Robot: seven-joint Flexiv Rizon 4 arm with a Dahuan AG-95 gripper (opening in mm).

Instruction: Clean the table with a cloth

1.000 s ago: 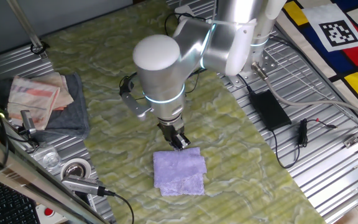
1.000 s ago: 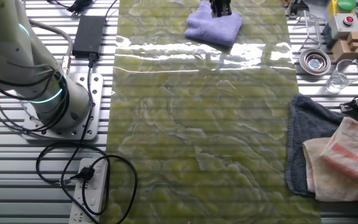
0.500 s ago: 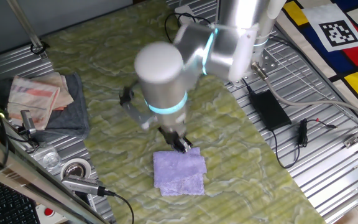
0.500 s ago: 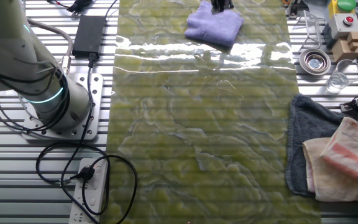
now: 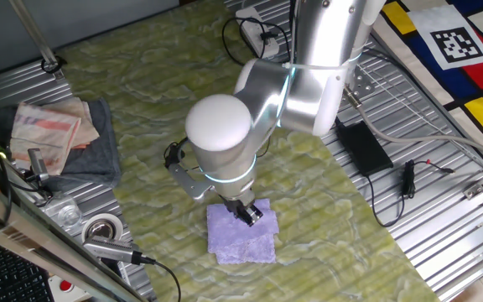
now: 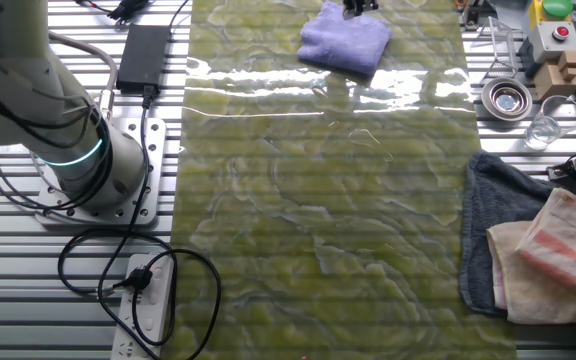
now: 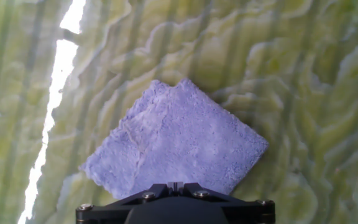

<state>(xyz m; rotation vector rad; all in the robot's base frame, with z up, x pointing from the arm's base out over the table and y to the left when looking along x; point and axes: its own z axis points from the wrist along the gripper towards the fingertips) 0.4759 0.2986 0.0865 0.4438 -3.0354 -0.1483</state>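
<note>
A lilac cloth (image 5: 241, 235) lies flat on the yellow-green marbled table (image 5: 141, 101), near its front edge. My gripper (image 5: 250, 214) points down over the cloth's far edge, jaws together with nothing between them. In the other fixed view the cloth (image 6: 345, 42) sits at the top of the table (image 6: 318, 220), and the gripper (image 6: 358, 5) is mostly cut off by the frame edge. In the hand view the cloth (image 7: 173, 143) fills the middle as a diamond on the table (image 7: 291, 74), and the shut gripper (image 7: 176, 185) sits over its near edge.
Folded grey and beige towels (image 5: 57, 138) lie at the table's left end. A metal bowl (image 5: 101, 228), a glass (image 5: 65, 214) and tools crowd the ribbed metal nearby. A black power adapter (image 5: 363, 147) with cables lies right. The arm's base (image 6: 88, 160) and a power strip (image 6: 148, 300) stand beside the table.
The arm has swung forward and lower, carrying the gripper from the cloth's far corner to over its far edge. The cloth has hardly moved.
</note>
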